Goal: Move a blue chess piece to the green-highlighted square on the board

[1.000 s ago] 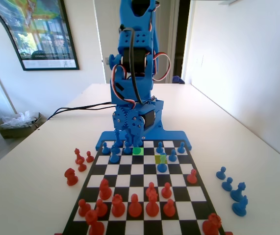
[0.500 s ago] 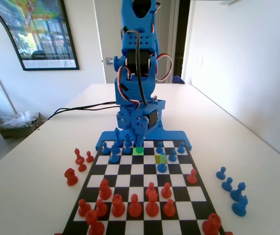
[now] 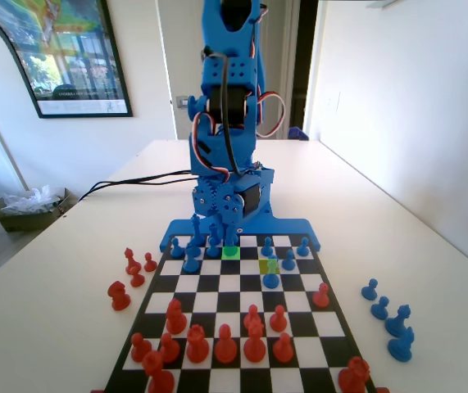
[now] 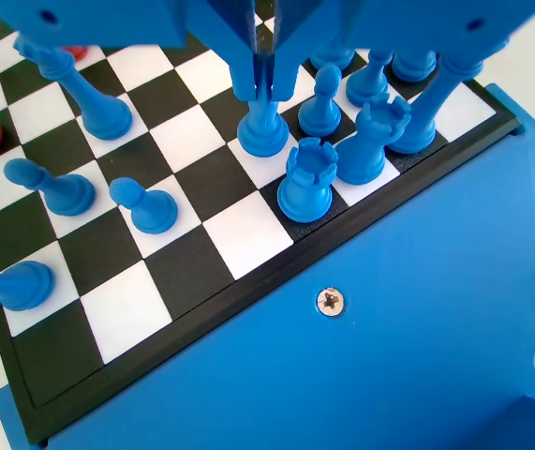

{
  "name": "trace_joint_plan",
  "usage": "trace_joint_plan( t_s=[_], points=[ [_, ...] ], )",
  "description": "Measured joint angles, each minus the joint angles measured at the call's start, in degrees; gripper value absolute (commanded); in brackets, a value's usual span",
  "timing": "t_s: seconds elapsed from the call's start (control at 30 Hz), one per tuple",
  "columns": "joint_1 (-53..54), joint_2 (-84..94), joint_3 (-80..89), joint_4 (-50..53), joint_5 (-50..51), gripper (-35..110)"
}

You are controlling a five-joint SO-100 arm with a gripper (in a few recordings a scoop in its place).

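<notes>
In the wrist view my gripper (image 4: 263, 82) hangs over the board (image 4: 201, 309) with its jaws pressed together on the head of a blue chess piece (image 4: 263, 133). The flared base of that piece sits at or just above a white square; whether it touches I cannot tell. The fixed view has the gripper (image 3: 231, 235) low at the board's far end, right above the far edge of the green-highlighted square (image 3: 230, 254). Other blue pieces crowd around it on the back rows.
Two blue rooks (image 4: 306, 183) (image 4: 365, 141) stand close beside the held piece, and blue pawns (image 4: 145, 206) stand further left. A yellow-green square (image 3: 269, 264) lies right of the green one. Red pieces (image 3: 225, 344) fill the near rows. Captured blue pieces (image 3: 388, 315) and red pieces (image 3: 131, 270) lie off the board.
The arm has swung slightly right, and the gripper has stayed over the green square. In the last half second it barely moved.
</notes>
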Motion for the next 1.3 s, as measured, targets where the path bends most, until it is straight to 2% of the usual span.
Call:
trace_joint_plan(
  t_s=[0.6,0.97,1.3],
  points=[
    [0.0,0.0,1.05,-2.55,-1.05,13],
    [0.0,0.0,-4.31,6.68,-1.05,13],
    [0.44,0.0,-16.08,18.72,-1.49,4]
  ],
)
